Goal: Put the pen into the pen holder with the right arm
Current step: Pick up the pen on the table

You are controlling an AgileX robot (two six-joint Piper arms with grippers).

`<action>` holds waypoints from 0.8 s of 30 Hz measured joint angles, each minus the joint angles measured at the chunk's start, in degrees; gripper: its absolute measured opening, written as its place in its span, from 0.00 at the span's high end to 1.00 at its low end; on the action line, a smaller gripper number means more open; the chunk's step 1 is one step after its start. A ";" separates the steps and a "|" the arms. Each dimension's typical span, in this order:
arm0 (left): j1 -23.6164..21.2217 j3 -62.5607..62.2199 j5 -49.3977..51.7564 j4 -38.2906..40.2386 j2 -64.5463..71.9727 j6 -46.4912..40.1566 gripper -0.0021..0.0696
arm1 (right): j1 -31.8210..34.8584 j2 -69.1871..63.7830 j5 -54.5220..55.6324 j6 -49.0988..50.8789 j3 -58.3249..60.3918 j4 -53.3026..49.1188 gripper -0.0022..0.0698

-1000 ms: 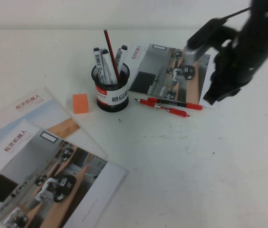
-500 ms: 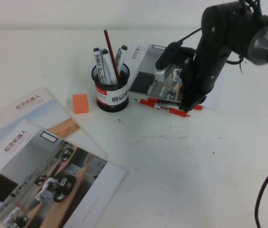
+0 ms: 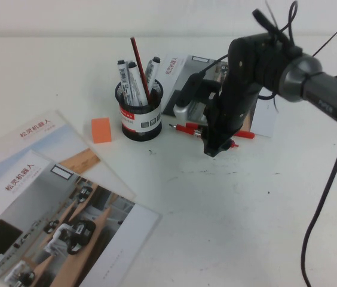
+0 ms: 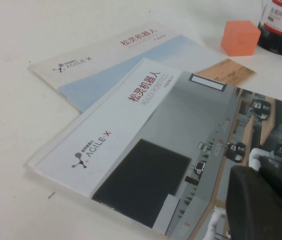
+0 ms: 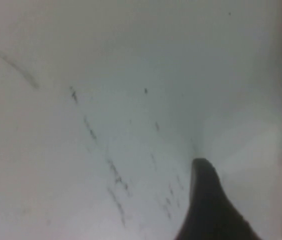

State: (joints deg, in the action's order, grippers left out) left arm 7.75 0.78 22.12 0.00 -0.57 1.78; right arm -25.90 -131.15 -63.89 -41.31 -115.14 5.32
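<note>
The table [image 3: 228, 215] is a plain white surface, scuffed with small dark specks and faint streaks — the right wrist view shows these marks close up on bare white. Beyond the table's far edge only a pale wall shows.

The pen holder [image 3: 140, 117] stands upright, toward the far side of the table, with markers and a thin dark-red pencil [image 3: 140, 69] poking out of it. An orange block [image 3: 101, 130] sits just beside the pen holder on its left. Two brochures [image 3: 49, 209] lie overlapped, well apart from the pen holder, toward the near-left corner; another brochure [image 3: 186, 84] lies flat just right of the pen holder, partly hidden by the arm.

The pen [image 3: 187, 129] lies flat on the table to the right of the pen holder, near it but not touching, its silvery tip pointing toward the cup. A second red pen [image 3: 243, 134] lies just behind it, mostly covered by the arm.

The right gripper [image 3: 215, 147] is down at the table over the far-from-holder end of the pen; the right arm [image 3: 258, 66] reaches in from the right with loose cables trailing. One dark finger [image 5: 208, 200] shows in the wrist view against bare table — whether the fingers are apart or together I cannot tell, and nothing appears to be held.

The left gripper [image 4: 268, 202] hovers over the near-left brochures, away from the pen holder; only a blurred dark part of it shows, but its fingers are shut on nothing.
</note>
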 joint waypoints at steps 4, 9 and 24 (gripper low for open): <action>0.00 0.00 0.00 0.00 0.00 0.00 0.97 | -0.28 -1.09 2.20 -0.09 -0.13 -0.13 0.51; 0.00 0.00 0.00 0.00 0.00 0.00 0.97 | -0.31 -1.47 2.40 1.14 -2.22 -1.89 0.51; 0.00 0.00 0.00 0.00 0.00 0.00 0.97 | -0.31 -2.81 3.74 2.55 -6.41 -6.10 0.51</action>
State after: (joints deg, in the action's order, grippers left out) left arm 7.75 0.78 22.12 0.00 -0.57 1.78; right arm -26.21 -133.95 -60.16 -38.76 -121.55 -0.78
